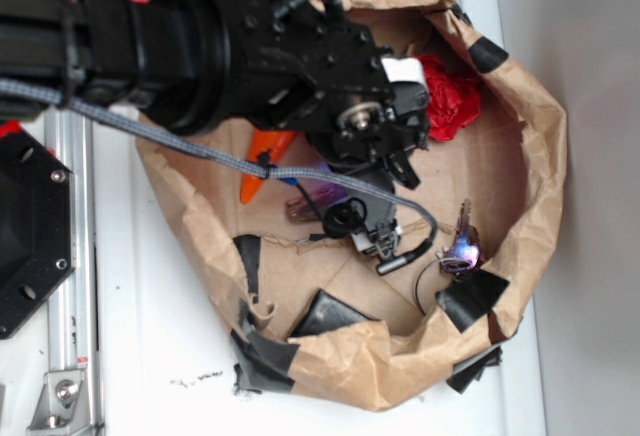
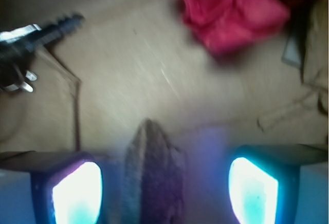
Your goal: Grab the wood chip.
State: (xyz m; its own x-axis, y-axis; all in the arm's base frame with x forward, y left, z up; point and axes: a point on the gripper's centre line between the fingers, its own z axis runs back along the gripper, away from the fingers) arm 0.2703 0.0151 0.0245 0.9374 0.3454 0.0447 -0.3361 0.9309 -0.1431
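- Brown paper bag [image 1: 540, 146], rolled down and patched with black tape, rings everything we're watching.
- Black arm hangs over its floor; our gripper [image 2: 164, 185] has fingers [image 2: 77, 193] spread wide apart.
- Red paper wad [image 2: 231, 8] sits ahead.
- Wood chip [image 2: 151, 172] lies between the fingers, unclamped.

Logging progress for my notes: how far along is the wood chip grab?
Done: the gripper is lined up, with the wood chip lying between its open jaws in the wrist view, pointing toward the red paper wad. In hand: the final approach inside the paper bag. Left: closing on the chip and lifting; the jaws stand apart from it.
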